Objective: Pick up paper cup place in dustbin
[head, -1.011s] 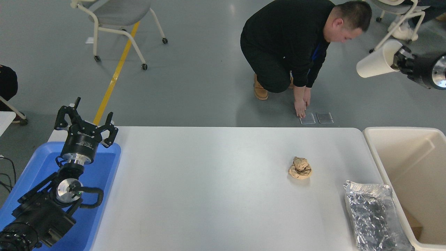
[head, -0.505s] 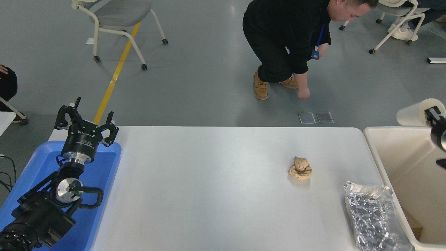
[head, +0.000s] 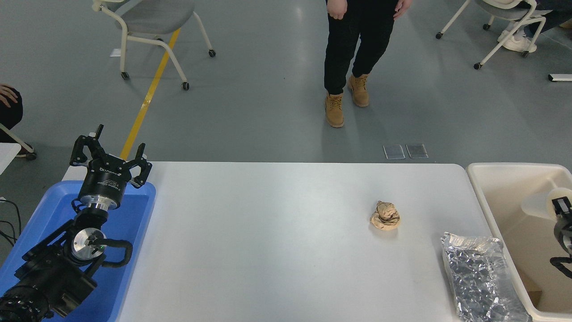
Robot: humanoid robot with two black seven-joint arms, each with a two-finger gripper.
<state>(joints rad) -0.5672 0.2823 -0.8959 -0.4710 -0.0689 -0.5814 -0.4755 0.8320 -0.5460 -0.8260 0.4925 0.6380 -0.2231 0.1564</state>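
Observation:
The white paper cup lies on its side in my right gripper, which is shut on its rim. Both sit inside the mouth of the cream-beige dustbin at the table's right end, the cup pointing left. Most of the right arm is cut off by the picture's right edge. My left gripper is open and empty, parked over the blue tray at the lower left.
A crumpled brown paper wad lies right of the table's middle. A crinkled silver foil tray sits by the dustbin at the front right. The blue tray is at the left. A person stands beyond the far edge.
My right gripper has carried the cup down from high at the upper right into the dustbin's mouth. The person has risen from a crouch to standing. The left arm has not moved.

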